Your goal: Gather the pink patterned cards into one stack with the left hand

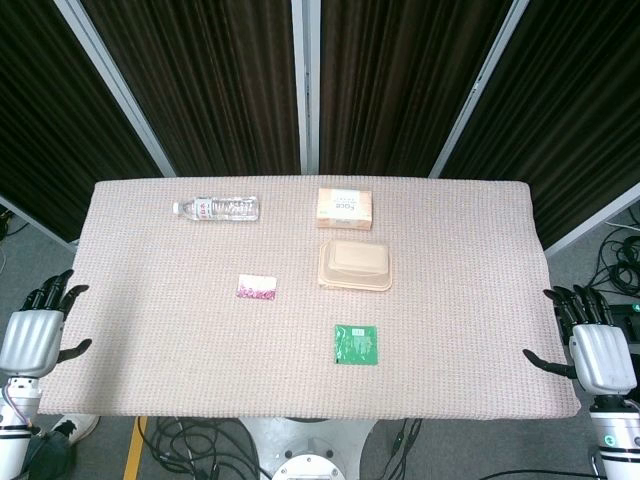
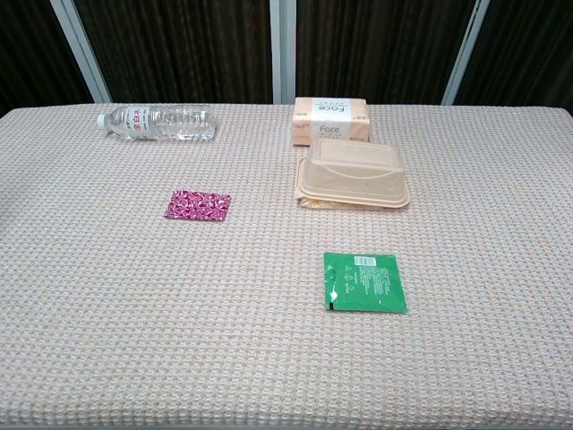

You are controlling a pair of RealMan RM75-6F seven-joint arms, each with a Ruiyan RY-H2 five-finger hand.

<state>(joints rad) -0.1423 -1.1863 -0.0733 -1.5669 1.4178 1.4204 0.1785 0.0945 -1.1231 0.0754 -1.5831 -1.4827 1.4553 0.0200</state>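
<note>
The pink patterned cards (image 1: 256,288) lie flat on the beige tablecloth, left of centre; in the chest view the cards (image 2: 198,205) look like one small magenta rectangle. My left hand (image 1: 35,333) hovers beside the table's left edge, fingers spread, holding nothing, well to the left of the cards. At the right edge my right hand (image 1: 592,345) is likewise spread and empty. Neither hand shows in the chest view.
A clear water bottle (image 1: 217,208) lies on its side at the back left. A peach tissue box (image 1: 345,208) stands at the back centre, with a tan clamshell food box (image 1: 355,265) just in front. A green sachet (image 1: 356,344) lies toward the front.
</note>
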